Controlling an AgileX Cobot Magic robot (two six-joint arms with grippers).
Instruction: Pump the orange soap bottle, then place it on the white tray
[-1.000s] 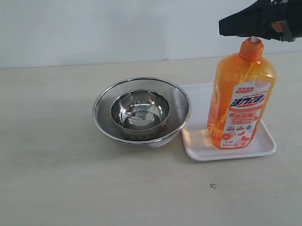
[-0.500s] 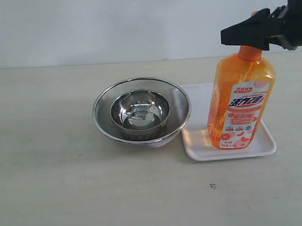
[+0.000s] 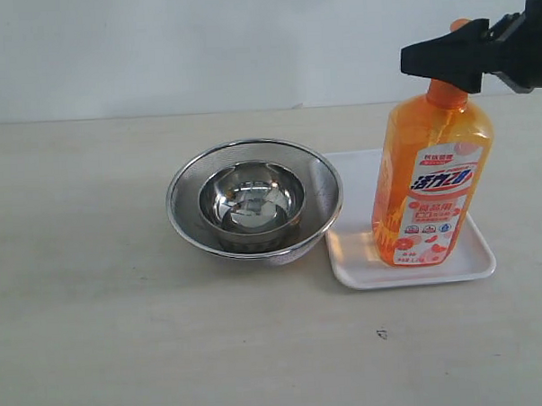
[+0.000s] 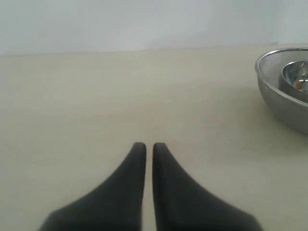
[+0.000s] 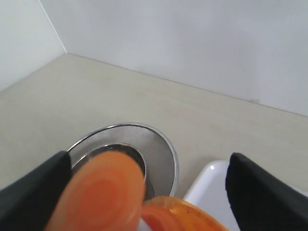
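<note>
**Item 1.** The orange soap bottle (image 3: 432, 191) is standing upright on the white tray (image 3: 354, 249), in the right half of the exterior view. Its base is resting inside the low rim, near the tray's middle. Its white-and-orange label with blue lettering is facing the camera.

**Item 2.** The pump head (image 3: 461, 23) is showing only as a small orange edge above the black gripper in the exterior view. In the right wrist view it is appearing as a blurred orange disc (image 5: 103, 192).

**Item 3.** The right gripper (image 3: 416, 57) is hovering at the upper right of the exterior view, level with the pump head. In the right wrist view (image 5: 149, 161) its jaws are standing wide apart, one on each side of the head. One jaw is lying close to the head's edge, and we cannot tell whether it is touching. The other is well apart. We are listing this gripper as spread wide and gripping nothing.

**Item 4.** The left gripper (image 4: 149, 147) is showing only in the left wrist view. Its two dark fingers are meeting with barely a slit between them and nothing in it. It is hanging over bare table (image 3: 96, 309).

**Item 5.** A steel mesh bowl (image 3: 186, 211) is sitting at the centre of the exterior view with a smaller steel bowl (image 3: 251, 204) nested inside it. Its rim is overlapping the tray's left edge in the picture, and we cannot tell whether they are touching.
</note>
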